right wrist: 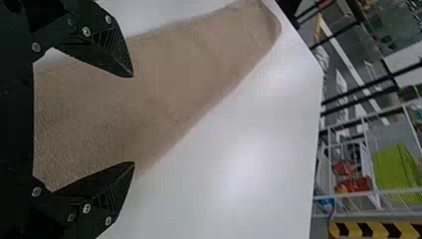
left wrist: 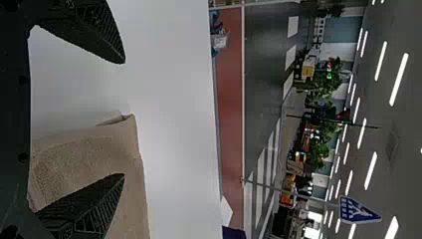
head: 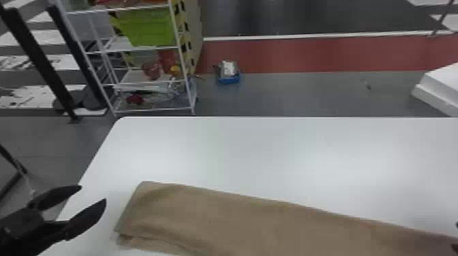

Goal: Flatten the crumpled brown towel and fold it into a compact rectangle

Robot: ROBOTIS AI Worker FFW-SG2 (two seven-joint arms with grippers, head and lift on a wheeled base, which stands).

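I have the white table [head: 272,153], then the towel [head: 238,218] in a long folded strip on it. My left gripper [head: 93,193] and right gripper [right wrist: 133,119] both gape, contact unclear to me. Pinching only the upper layer could unravel the fold.

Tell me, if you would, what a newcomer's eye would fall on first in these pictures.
Most likely the brown towel, a long folded strip across the near part of the white table. Next, the black left tool, open beside the towel's left end, and the right tool, open by the cloth farther right. Beyond the table, a bright green bin on a white rack stands out.
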